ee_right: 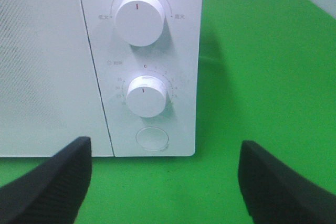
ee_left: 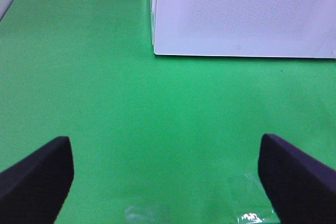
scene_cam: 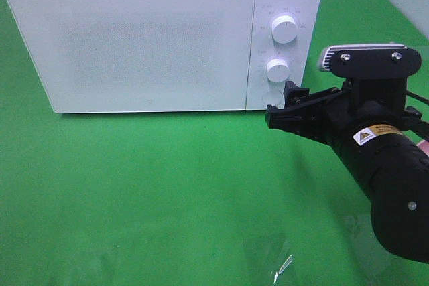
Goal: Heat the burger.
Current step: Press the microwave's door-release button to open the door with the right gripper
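1. Exterior high view: A white microwave stands with its door closed at the back of a green bench. The black right arm reaches in from the right. The right claw is level with the control panel's lower corner, near the round button, and its jaws are apart with nothing between them. Above it sit the upper dial and the lower dial. A patch of clear film lies flat on the bench near the front edge. The burger cannot be seen here.

2. Left wrist view: The left claw hangs over bare green bench, its two dark fingers spread wide and gripping nothing. The microwave stands well ahead of it, with the clear film close under the fingers. The burger is out of sight in this view as well.

3. Right wrist view: The right claw faces the microwave's control panel squarely, its fingers wide apart and empty. Between them are the upper dial, the lower dial and the round button, each dial carrying a dark mark. The closed, speckled door fills the side beyond the panel. No burger is visible, and the door hides the microwave's inside.
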`<state>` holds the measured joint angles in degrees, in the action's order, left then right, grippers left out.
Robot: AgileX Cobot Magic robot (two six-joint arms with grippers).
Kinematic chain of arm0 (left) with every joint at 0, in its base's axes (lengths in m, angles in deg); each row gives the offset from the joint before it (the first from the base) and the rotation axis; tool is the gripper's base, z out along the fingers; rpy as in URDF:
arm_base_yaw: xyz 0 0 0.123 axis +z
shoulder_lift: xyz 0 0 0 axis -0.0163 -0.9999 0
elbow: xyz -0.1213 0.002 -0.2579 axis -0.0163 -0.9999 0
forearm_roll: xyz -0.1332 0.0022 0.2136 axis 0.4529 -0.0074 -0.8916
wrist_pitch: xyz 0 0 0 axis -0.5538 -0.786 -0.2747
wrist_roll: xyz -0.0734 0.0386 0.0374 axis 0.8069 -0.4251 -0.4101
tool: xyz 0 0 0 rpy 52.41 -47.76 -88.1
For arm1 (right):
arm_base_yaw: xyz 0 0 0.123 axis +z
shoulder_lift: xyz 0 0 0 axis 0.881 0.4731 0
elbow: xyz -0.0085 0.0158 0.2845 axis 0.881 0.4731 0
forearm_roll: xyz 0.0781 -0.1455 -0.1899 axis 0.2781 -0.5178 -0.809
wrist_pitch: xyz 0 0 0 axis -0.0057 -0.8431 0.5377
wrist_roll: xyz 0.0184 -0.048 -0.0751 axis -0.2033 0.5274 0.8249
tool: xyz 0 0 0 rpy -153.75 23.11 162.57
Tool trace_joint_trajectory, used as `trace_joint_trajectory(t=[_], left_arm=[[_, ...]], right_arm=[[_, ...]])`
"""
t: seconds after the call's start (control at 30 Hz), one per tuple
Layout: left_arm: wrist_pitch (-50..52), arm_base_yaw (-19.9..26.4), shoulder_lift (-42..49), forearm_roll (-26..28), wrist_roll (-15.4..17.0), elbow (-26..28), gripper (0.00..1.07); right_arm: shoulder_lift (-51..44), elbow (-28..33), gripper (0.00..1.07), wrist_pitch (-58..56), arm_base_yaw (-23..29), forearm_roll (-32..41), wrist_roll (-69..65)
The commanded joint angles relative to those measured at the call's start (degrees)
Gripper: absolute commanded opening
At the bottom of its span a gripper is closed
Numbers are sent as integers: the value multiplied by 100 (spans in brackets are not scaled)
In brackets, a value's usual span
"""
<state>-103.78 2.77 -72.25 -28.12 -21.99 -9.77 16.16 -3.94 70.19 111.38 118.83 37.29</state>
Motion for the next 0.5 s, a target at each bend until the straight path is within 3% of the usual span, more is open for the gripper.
trace_joint_trajectory(t=[0.03, 0.27, 0.4, 0.43, 0.47, 0.5], left_arm=[[-29, 0, 29, 40, 29, 0, 87], [-29, 0, 29, 40, 29, 0, 87], [-29, 0, 29, 40, 29, 0, 87], [-29, 0, 29, 40, 29, 0, 87], [-29, 0, 29, 40, 29, 0, 87], [-29, 0, 29, 40, 29, 0, 87]], right_arm=[[17, -40, 71, -40, 6, -34, -756], [17, -40, 53, -52, 6, -57, -3249], [17, -40, 34, -74, 6, -80, -4824], [17, -40, 34, -74, 6, -80, -4824], [17, -40, 24, -120, 6, -120, -5409], [17, -40, 24, -120, 6, -120, -5409]])
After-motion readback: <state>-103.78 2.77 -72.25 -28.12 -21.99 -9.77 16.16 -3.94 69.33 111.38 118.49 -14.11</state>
